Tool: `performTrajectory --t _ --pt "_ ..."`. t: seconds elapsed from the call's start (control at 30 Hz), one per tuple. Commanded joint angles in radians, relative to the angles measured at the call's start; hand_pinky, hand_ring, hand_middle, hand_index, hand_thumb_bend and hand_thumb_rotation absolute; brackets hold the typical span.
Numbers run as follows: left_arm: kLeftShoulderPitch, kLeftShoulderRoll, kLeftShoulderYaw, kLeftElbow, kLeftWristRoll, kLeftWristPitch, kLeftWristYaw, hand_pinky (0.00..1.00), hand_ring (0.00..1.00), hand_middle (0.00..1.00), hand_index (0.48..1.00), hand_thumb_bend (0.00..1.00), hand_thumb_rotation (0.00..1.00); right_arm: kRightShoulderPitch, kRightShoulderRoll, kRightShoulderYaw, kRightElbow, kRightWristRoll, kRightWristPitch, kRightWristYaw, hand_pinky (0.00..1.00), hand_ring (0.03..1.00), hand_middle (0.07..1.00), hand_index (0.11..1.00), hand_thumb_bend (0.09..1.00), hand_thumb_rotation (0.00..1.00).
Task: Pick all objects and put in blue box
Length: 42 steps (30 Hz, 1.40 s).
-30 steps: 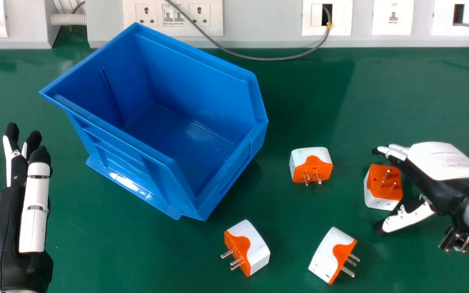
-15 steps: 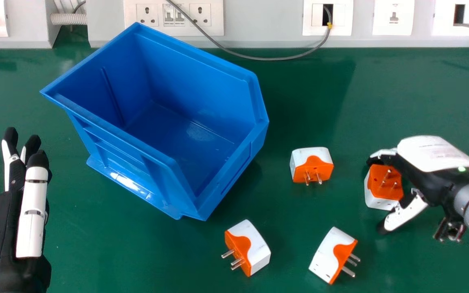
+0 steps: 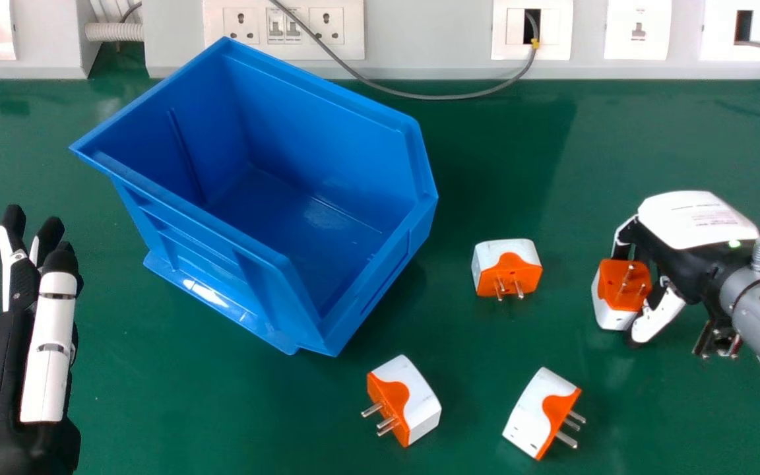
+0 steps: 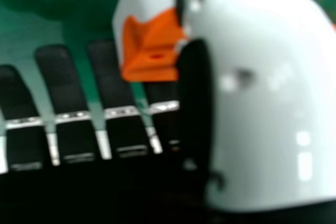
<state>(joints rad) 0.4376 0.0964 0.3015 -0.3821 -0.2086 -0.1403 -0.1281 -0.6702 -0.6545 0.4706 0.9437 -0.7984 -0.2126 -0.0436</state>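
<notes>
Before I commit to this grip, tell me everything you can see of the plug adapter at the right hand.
The plug adapter is a blocky piece, seemingly hard plastic, with a white body and an orange face. Metal pins stick out of that face, which is turned up toward the head camera. It is right of the blue box, within the right hand: bent fingers at its far side, the thumb against its near right side. I cannot tell whether it rests on the green table.

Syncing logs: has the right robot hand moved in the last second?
Yes: the right robot hand has moved forward, closer to the wall trunking.
</notes>
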Motion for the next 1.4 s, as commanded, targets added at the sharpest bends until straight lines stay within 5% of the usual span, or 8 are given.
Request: performTrajectory --t 0.0,0.33,0.53,0.7,0.87,1.0,1.2,1.37 --pt "0.004 0.001 0.01 -0.037 -0.016 -0.005 0.001 1.0 1.0 1.0 1.0 0.23 0.85 -0.01 -0.01 0.005 0.017 -0.01 0.03 0.0 0.4 0.515 0.585 0.493 0.48 0.16" --pt "0.002 -0.004 0.007 -0.051 -0.01 0.002 0.01 1.0 1.0 1.0 1.0 0.22 0.83 0.026 -0.003 -0.03 -0.018 0.039 0.076 -0.025 0.39 0.506 0.58 0.493 0.479 0.15" --pt "-0.001 -0.004 0.004 -0.057 -0.009 0.013 0.011 1.0 1.0 1.0 1.0 0.21 0.86 0.152 -0.062 -0.123 -0.245 0.108 0.087 -0.009 0.38 0.488 0.558 0.492 0.479 0.15" --pt "-0.005 -0.006 0.007 -0.049 -0.005 0.012 0.014 1.0 1.0 1.0 1.0 0.21 0.89 0.313 -0.103 -0.238 -0.506 0.154 0.086 -0.02 0.22 0.31 0.403 0.481 0.48 0.15" --pt "-0.011 -0.006 0.007 -0.04 -0.012 0.012 0.011 1.0 1.0 1.0 1.0 0.2 0.91 0.443 -0.104 -0.349 -0.687 0.169 0.036 -0.107 0.16 0.228 0.316 0.476 0.482 0.15" --pt "-0.013 -0.006 0.004 -0.033 -0.005 0.016 0.013 1.0 1.0 1.0 1.0 0.2 0.91 0.506 -0.076 -0.415 -0.808 0.182 -0.008 -0.162 0.06 0.095 0.141 0.47 0.487 0.14" --pt "-0.007 -0.01 -0.009 -0.034 0.025 0.011 0.022 1.0 1.0 1.0 1.0 0.2 0.92 0.514 -0.052 -0.45 -1.008 0.203 -0.052 -0.111 0.06 0.085 0.129 0.469 0.486 0.14" --pt "-0.004 -0.007 -0.017 -0.042 0.027 0.015 0.021 1.0 1.0 1.0 1.0 0.2 0.93 0.45 0.002 -0.41 -1.121 0.202 -0.044 -0.02 0.08 0.108 0.164 0.469 0.484 0.15"
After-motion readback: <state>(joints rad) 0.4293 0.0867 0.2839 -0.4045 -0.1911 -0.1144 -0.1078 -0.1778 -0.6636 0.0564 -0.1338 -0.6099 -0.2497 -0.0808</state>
